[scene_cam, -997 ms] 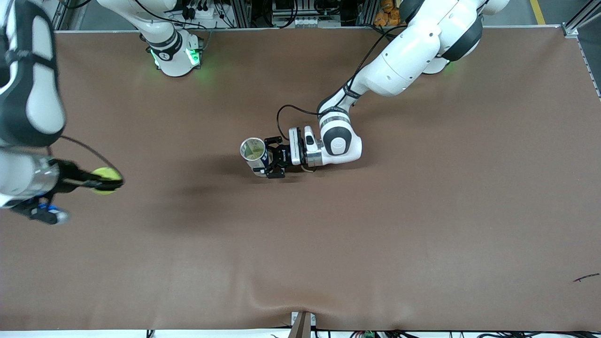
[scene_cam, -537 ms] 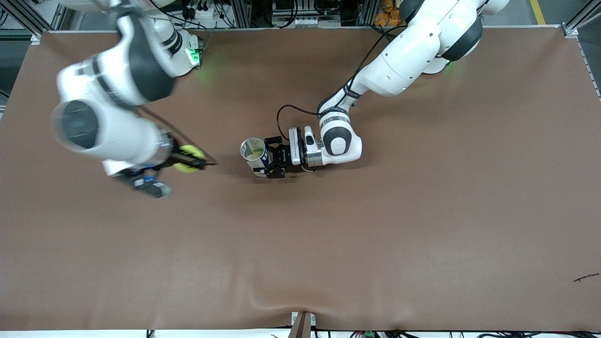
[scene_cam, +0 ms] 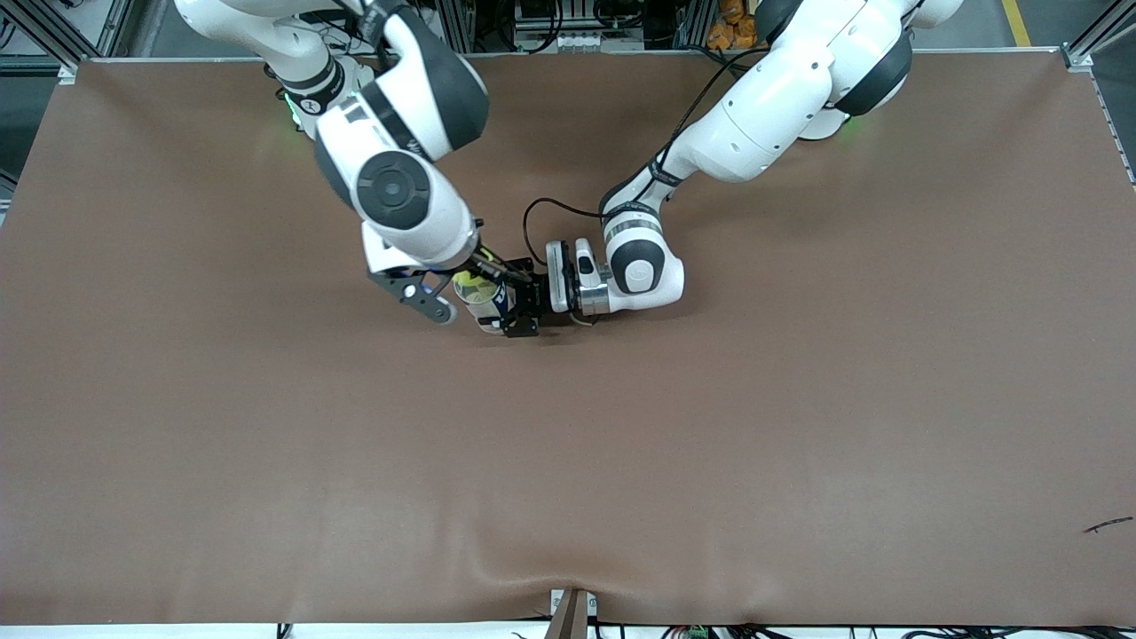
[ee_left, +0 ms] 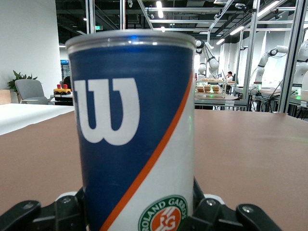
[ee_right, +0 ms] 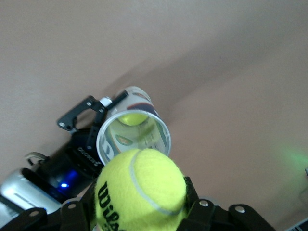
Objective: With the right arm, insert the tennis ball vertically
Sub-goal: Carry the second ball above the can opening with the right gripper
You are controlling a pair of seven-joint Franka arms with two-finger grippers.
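**Hovering Over the Can: Ball Poised Above the Open Mouth**

Gripping a bright yellow-green tennis ball [ee_right: 140,190], the right gripper [scene_cam: 484,275] is hanging directly over the open mouth of a tennis ball can [scene_cam: 484,302] near the middle of the brown table [scene_cam: 799,399]. The ball is fuzzy, crossed by a pale curved seam and stamped with black lettering, and the jaws are clenching it from both sides. In the front view only a sliver of it is showing under the right arm's wrist.

The can is standing upright on the table, clear-walled at the rim, wrapped in a blue label with a large white W, an orange diagonal stripe and a white lower portion carrying a green round emblem [ee_left: 163,219]. Looking down through its mouth in the right wrist view, another yellow-green ball [ee_right: 133,118] is lying at the bottom.

The left gripper [scene_cam: 524,306] is reaching in low from the left arm's end of the table, its jaws grasping the can at its lower part and keeping it vertical.
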